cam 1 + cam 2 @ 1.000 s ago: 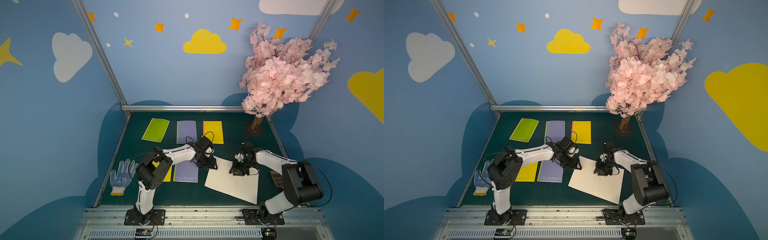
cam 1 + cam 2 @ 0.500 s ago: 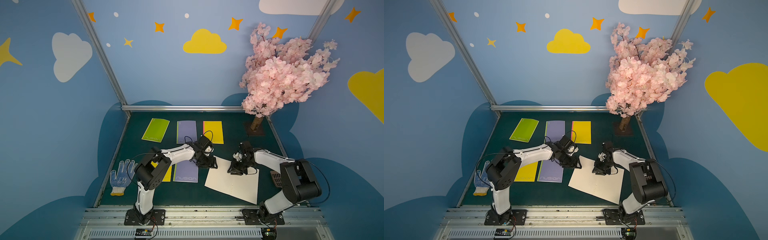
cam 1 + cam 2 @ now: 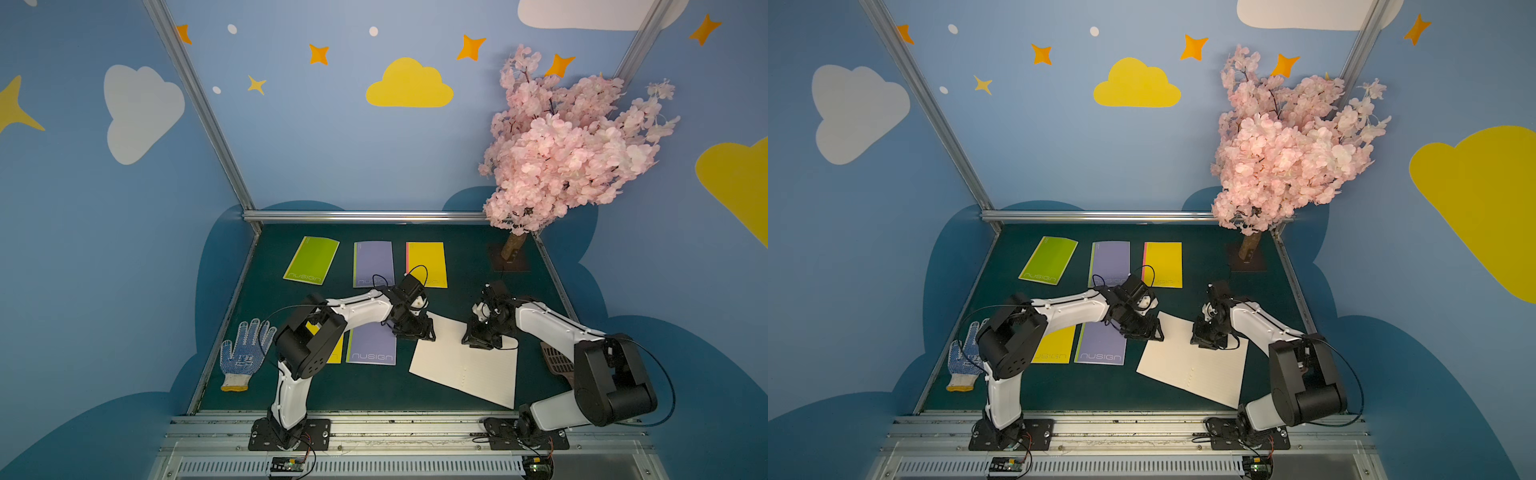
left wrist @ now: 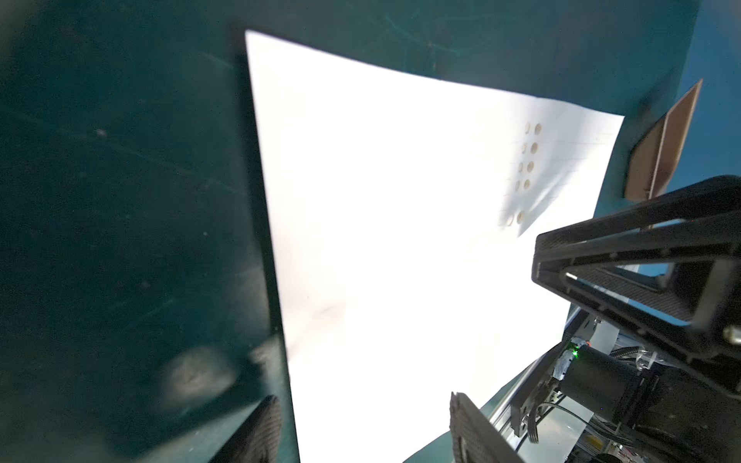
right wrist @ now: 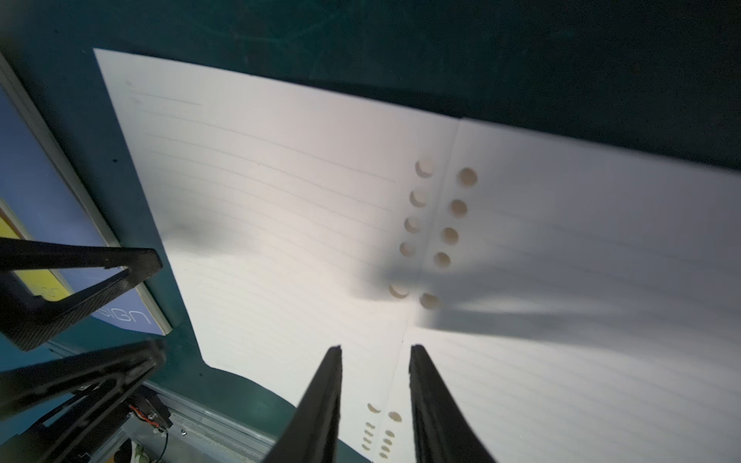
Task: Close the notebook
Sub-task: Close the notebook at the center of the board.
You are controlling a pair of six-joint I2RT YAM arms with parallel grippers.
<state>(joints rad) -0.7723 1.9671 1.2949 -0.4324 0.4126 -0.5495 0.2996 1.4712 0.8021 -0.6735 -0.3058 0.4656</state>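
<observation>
The notebook (image 3: 469, 368) (image 3: 1196, 368) lies open and flat on the green mat, right of centre, with white lined pages up and punched holes along its spine. My left gripper (image 3: 415, 332) (image 3: 1145, 332) stands open at the notebook's far left corner. In the left wrist view the gripper (image 4: 363, 401) straddles the page edge (image 4: 276, 280), one finger over the mat and one over the paper. My right gripper (image 3: 482, 340) (image 3: 1208, 340) hangs over the far edge. In the right wrist view its jaws (image 5: 377, 348) stand narrowly open over the spine (image 5: 437, 224), holding nothing.
Closed notebooks lie behind: green (image 3: 311, 261), purple (image 3: 373, 264), yellow (image 3: 426, 264). A purple one (image 3: 371, 347) and a yellow one (image 3: 334, 355) lie under my left arm. A work glove (image 3: 245, 353) sits left, a blossom tree (image 3: 561, 158) back right, a brown slotted object (image 3: 557, 361) by the right rail.
Both arms stay almost where they were over the notebook's far edge. The left jaws have spread a little wider. The notebook has not moved.
</observation>
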